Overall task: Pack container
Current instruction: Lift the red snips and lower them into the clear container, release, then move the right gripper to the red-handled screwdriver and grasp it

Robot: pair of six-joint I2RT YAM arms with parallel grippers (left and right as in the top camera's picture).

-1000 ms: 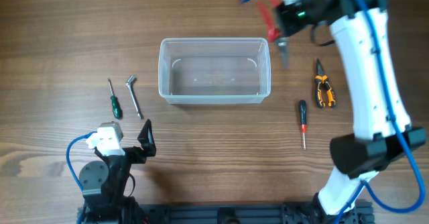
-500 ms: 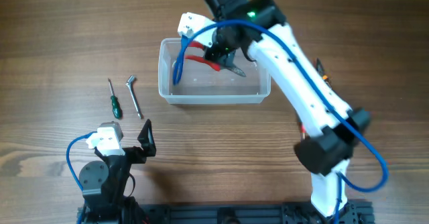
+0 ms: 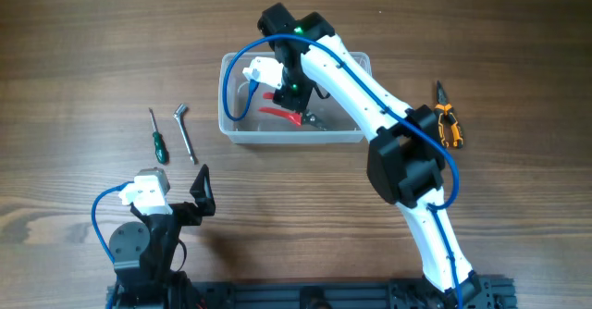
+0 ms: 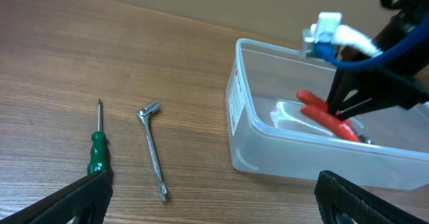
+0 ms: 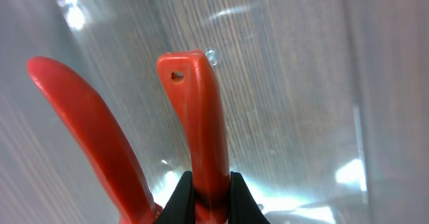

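Inside the clear plastic rectangular tub (image 3: 231,131), my right gripper (image 5: 209,196) pinches one handle of the red-handled pliers (image 5: 198,127), which lie lengthwise near its floor; my left gripper (image 4: 213,196) gapes, well apart.

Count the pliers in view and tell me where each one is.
2. Red pliers are inside the container, held by the right gripper. Orange pliers lie on the table right of the container. The right arm may hide others.

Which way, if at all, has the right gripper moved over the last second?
Yes. In the overhead view the right gripper went leftward from outside the container's right rim to inside it, holding red pliers.
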